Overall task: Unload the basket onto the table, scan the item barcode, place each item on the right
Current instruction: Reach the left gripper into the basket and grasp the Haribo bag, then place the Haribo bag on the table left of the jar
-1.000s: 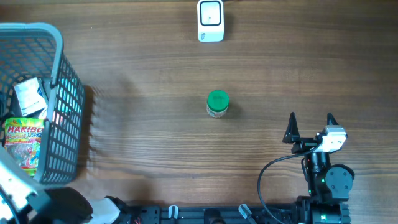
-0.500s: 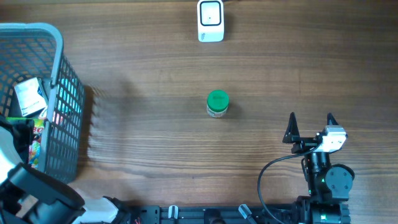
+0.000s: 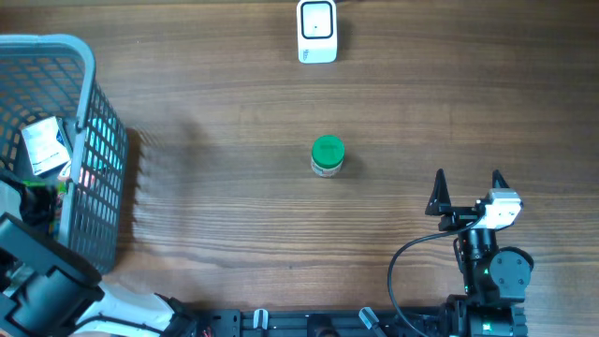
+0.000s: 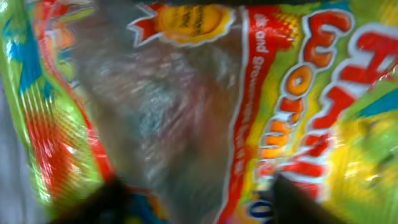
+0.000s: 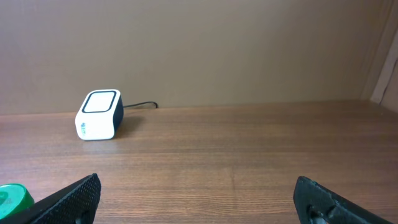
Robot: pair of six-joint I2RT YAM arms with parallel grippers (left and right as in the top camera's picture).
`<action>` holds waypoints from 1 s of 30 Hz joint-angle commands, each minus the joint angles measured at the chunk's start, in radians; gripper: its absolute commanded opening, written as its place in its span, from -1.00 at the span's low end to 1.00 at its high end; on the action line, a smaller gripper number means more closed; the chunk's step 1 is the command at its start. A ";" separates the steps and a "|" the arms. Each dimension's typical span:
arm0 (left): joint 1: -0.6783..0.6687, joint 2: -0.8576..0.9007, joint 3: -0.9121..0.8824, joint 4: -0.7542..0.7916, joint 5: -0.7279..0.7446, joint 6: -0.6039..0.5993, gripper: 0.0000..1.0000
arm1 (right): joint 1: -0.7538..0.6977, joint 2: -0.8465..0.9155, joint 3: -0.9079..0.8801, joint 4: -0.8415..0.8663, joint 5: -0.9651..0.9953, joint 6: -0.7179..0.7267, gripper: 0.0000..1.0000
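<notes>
One glossy candy bag (image 4: 186, 112), red, yellow, green

Bare table (image 3: 215, 215) runs wide between the basket (image 3: 89, 140) at the left edge and the green-lidded jar (image 3: 328, 154) mid-table (standing alone); the scanner (image 3: 317, 31) blocks only the far edge's middle.

Soft, even light; the close-up candy bag (image 4: 205, 112) looks blurred and glary.
</notes>
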 commanded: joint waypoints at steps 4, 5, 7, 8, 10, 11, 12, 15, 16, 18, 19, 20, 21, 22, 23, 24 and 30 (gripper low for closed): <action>0.008 -0.009 0.006 -0.063 0.017 0.032 -0.92 | 0.004 -0.007 -0.001 0.002 0.013 0.012 1.00; 0.008 -0.027 0.026 -0.083 0.017 0.044 -0.92 | 0.004 -0.007 -0.001 0.002 0.013 0.012 0.99; 0.008 -0.079 0.080 -0.142 0.018 0.048 -0.92 | 0.004 -0.007 -0.001 0.002 0.013 0.012 1.00; 0.008 -0.112 0.118 -0.180 0.020 0.048 -0.92 | 0.004 -0.007 -0.001 0.002 0.013 0.012 1.00; 0.008 -0.184 0.224 -0.269 0.047 0.048 -0.92 | 0.004 -0.007 -0.001 0.002 0.013 0.012 0.99; 0.008 -0.211 0.269 -0.303 0.061 0.048 -0.92 | 0.004 -0.007 -0.001 0.002 0.013 0.012 0.99; 0.008 -0.243 0.330 -0.346 0.082 0.048 -0.92 | 0.004 -0.007 -0.001 0.002 0.013 0.012 1.00; 0.008 -0.343 0.491 -0.427 0.213 0.046 -0.92 | 0.004 -0.007 -0.001 0.002 0.013 0.012 0.99; 0.008 -0.374 0.527 -0.436 0.278 0.037 -0.92 | 0.004 -0.007 -0.001 0.002 0.013 0.012 0.99; 0.003 -0.473 0.576 -0.426 0.468 -0.030 -0.92 | 0.004 -0.007 -0.001 0.002 0.013 0.012 0.99; -0.012 -0.525 0.576 -0.406 0.573 -0.058 -0.92 | 0.004 -0.007 -0.001 0.002 0.013 0.012 0.99; -0.047 -0.572 0.576 -0.391 0.661 -0.066 -0.92 | 0.004 -0.007 -0.001 0.002 0.013 0.012 0.99; -0.097 -0.607 0.576 -0.380 0.716 -0.066 -0.92 | 0.004 -0.007 -0.001 0.002 0.013 0.012 0.99; -0.174 -0.639 0.576 -0.382 0.728 -0.065 -0.92 | 0.004 -0.007 -0.001 0.002 0.013 0.012 0.99; -0.266 -0.658 0.576 -0.388 0.717 -0.063 -0.92 | 0.004 -0.007 -0.001 0.002 0.013 0.012 1.00; -0.353 -0.670 0.575 -0.394 0.697 -0.057 -0.92 | 0.004 -0.007 -0.001 0.002 0.013 0.012 1.00; -1.084 -0.631 0.473 -0.451 0.220 -0.084 -0.92 | 0.004 -0.007 -0.001 0.002 0.013 0.012 0.99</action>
